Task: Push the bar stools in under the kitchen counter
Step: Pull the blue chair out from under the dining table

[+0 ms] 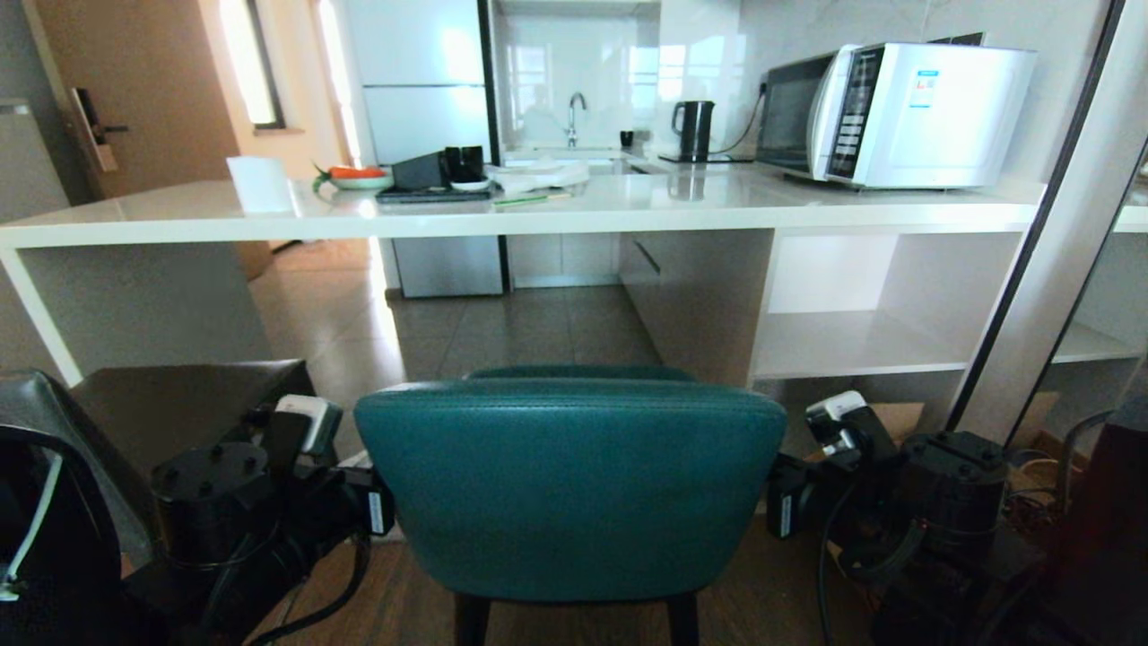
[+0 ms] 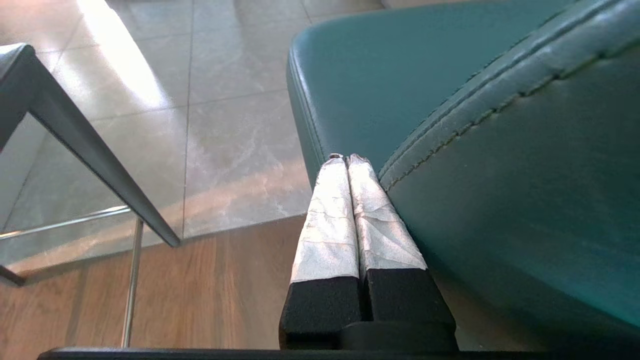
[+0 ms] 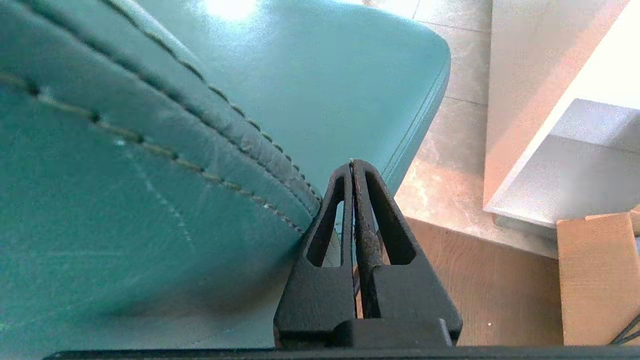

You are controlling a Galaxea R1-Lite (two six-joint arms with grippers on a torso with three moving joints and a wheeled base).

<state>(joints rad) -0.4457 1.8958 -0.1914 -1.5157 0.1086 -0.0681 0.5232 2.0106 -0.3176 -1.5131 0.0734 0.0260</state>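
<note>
A: Stools, counted from the head view: two. The teal stool point(image 1: 570, 484) stands in the middle, its curved padded back towards the camera and its black legs cut off at the lower edge. The dark-grey stool point(image 1: 184, 408) is at the left, its seat and part of its curved back showing.

B: And the table point(image 1: 574, 211)?

A: One long glossy white slab beyond both stools. On it, towards its right end, is a microwave point(image 1: 892, 112); a kettle point(image 1: 693, 128) stands behind. The teal stool stands short of its near edge. Both arms flank the teal back; their tips are hidden behind it.

B: Left wrist view?

A: The left pincer point(image 2: 345, 157), fingers wrapped in crinkled silver tape, is fully closed on nothing, pressed along the stitched edge of the teal back. The grey stool's seat edge and two chrome bars are partly cut off.

B: Right wrist view?

A: The right pincer point(image 3: 352, 162), black with hollow fingers, is likewise closed and empty, lying against the teal back's other side. Beside it is pale shelving and a cardboard piece point(image 3: 595, 275), cut off.
</note>
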